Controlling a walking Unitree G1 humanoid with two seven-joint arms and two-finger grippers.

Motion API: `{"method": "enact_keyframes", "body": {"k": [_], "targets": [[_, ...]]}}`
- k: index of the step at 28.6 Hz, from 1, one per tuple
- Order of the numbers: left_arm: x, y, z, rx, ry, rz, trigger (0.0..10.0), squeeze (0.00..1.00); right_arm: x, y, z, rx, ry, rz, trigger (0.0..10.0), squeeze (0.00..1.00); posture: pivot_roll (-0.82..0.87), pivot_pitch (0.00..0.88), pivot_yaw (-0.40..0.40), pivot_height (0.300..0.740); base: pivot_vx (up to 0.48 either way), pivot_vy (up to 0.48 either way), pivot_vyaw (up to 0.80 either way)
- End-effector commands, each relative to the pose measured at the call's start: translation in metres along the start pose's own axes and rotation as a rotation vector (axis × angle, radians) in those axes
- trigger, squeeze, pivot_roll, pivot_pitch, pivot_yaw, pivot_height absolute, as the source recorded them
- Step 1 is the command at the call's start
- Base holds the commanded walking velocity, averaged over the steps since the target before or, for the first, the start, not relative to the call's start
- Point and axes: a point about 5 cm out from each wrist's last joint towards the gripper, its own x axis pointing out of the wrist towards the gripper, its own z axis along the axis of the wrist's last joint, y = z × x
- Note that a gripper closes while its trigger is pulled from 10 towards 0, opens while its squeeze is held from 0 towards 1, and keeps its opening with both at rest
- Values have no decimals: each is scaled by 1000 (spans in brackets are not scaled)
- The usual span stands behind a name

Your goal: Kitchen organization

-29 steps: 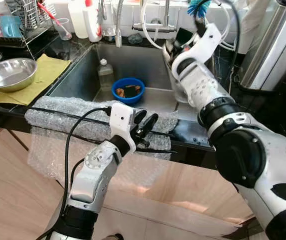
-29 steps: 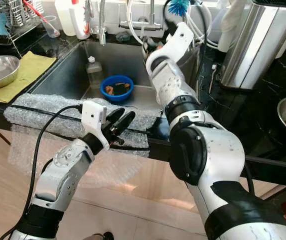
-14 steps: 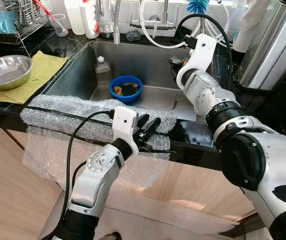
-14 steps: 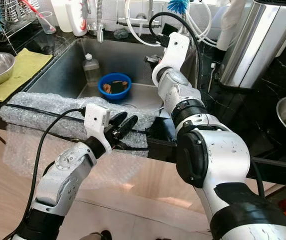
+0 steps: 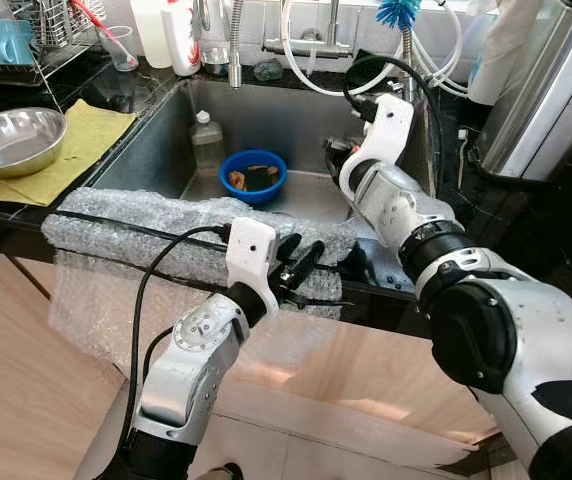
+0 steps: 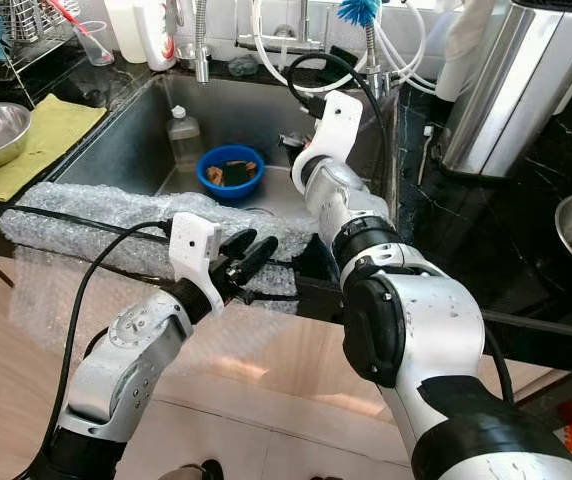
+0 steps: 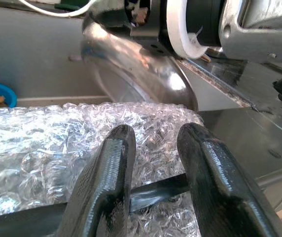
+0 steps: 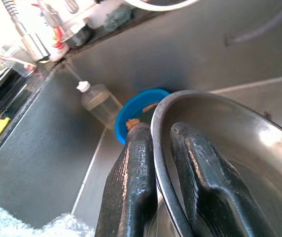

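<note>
Black stone counter [image 5: 526,215] surrounds a steel sink [image 5: 156,150] that occupies the upper centre of the left eye view. Inside the sink, a blue bowl [image 5: 254,177] with sponges sits near the centre of the frame, and a clear plastic bottle [image 5: 209,144] stands just to its upper left. A sheet of bubble wrap [image 5: 146,235] is draped over the front edge of the sink and hangs down across the cabinet front at lower left. The right gripper [image 8: 160,163] reaches into the sink at the right of the blue bowl; its two fingers are closed narrowly on the rim of a steel bowl [image 8: 239,148], one finger outside the rim and one inside, as the right wrist view shows. The left gripper [image 5: 299,262] sits at the centre of the frame, at the right end of the bubble wrap on the sink's front edge, fingers a narrow gap apart and holding nothing; a black strap [image 7: 156,190] passes behind them. At upper left, a second steel bowl [image 5: 14,143] rests on a yellow cloth [image 5: 86,150] beside a dish rack [image 5: 36,30]. A steel bin [image 5: 541,90] stands at upper right
</note>
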Motion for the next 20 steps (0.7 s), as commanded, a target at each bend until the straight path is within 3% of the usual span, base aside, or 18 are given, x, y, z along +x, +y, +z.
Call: {"method": "enact_keyframes", "body": {"k": [1,12,20], "targets": [[-2,-3,-1,2,16,-5,10000,0,0,0,3,8,-6,-7,10000,0,110,151,-19,740,0,0,0],[-4,-10,-1,-13,28,-12,10000,0,0,-4,-13,120,34,-25,10000,0,122,158,-18,740,0,0,0],[-6,-13,-2,-21,34,-9,10000,0,0,-7,-19,122,48,-40,10000,0,126,165,-20,740,0,0,0]]}}
